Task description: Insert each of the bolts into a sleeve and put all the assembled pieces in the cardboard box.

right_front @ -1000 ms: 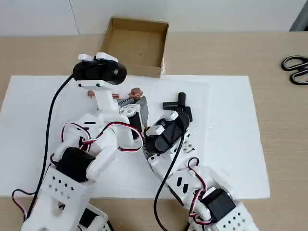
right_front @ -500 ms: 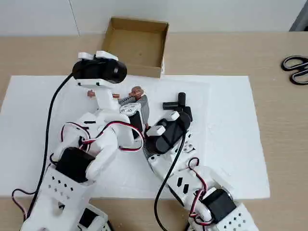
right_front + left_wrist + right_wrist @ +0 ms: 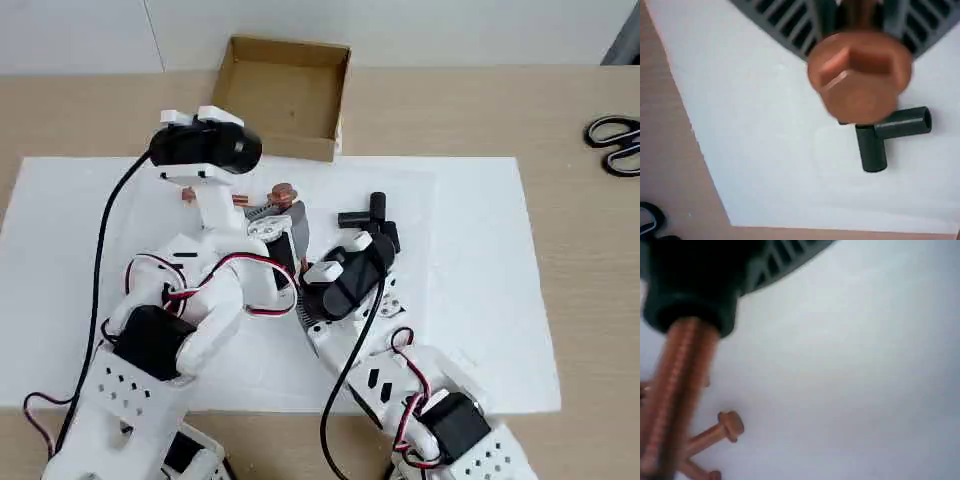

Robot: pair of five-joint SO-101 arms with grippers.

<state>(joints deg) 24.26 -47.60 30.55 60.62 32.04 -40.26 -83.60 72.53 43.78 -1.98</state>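
Observation:
My left gripper (image 3: 277, 213) is shut on a copper bolt (image 3: 860, 75) whose hex head faces the left wrist camera; the head (image 3: 283, 190) also pokes out above the jaws in the high view. My right gripper (image 3: 735, 265) is shut on a black sleeve (image 3: 685, 290), and a copper threaded shank (image 3: 677, 390) runs out of the sleeve's end. The two grippers meet at the middle of the white mat (image 3: 470, 260). Three black sleeves (image 3: 368, 214) lie just right of them. The open cardboard box (image 3: 285, 95) stands at the back.
Loose copper bolts (image 3: 188, 196) lie on the mat under the left arm's black camera, and some bolts (image 3: 715, 432) show beneath the held sleeve. Black scissors (image 3: 615, 140) rest on the wooden table at the far right. The mat's far right part is free.
Almost nothing: the left arm's wrist and the bolt head shifted by a few pixels and came back. The right arm has kept still.

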